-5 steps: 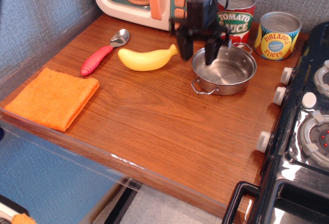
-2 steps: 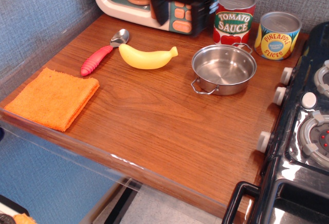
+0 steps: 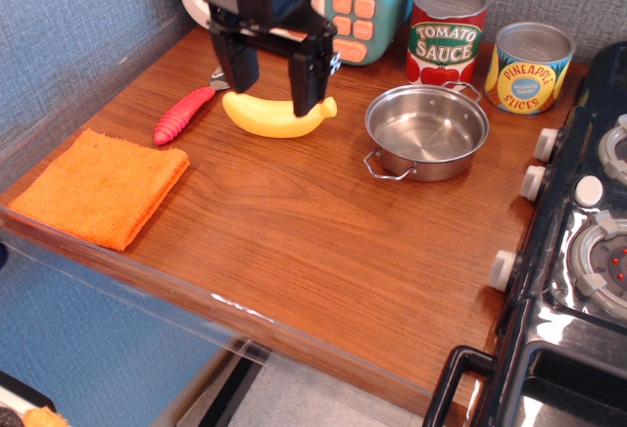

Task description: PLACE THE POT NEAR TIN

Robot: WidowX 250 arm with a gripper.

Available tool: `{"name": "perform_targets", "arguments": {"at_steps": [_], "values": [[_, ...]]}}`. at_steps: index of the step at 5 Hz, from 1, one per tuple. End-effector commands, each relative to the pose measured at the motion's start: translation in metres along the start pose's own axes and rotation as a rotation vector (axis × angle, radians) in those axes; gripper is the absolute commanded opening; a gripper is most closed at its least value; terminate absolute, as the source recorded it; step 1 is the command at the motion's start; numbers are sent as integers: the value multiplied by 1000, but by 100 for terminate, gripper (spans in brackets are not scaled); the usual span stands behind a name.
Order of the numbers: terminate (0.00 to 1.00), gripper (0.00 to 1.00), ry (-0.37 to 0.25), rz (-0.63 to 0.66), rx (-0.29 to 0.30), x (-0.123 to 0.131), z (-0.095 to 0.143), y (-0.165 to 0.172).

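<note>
The shiny steel pot (image 3: 427,133) with two wire loop handles stands upright on the wooden counter, just in front of the red tomato sauce tin (image 3: 448,32) and left of the yellow pineapple slices tin (image 3: 530,67). My gripper (image 3: 274,79) is open and empty, its two black fingers hanging wide apart above the yellow banana (image 3: 278,116), well to the left of the pot.
A toy microwave (image 3: 355,6) stands at the back behind the arm. A red-handled spoon (image 3: 185,113) lies left of the banana. An orange cloth (image 3: 100,185) lies at the front left. A black stove (image 3: 586,241) borders the counter on the right.
My gripper has left the pot's far rim, gone up and back, then come down to the left over the banana. The pot stays where it was by the tins.
</note>
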State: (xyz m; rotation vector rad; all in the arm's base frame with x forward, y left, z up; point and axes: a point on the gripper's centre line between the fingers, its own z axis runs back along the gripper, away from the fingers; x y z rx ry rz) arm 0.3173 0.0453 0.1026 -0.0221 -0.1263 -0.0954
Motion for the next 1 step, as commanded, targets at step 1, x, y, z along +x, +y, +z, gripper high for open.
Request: {"name": "perform_targets", "arguments": {"at_steps": [1], "values": [[100, 100, -26, 33, 6, -9, 15, 8]]}}
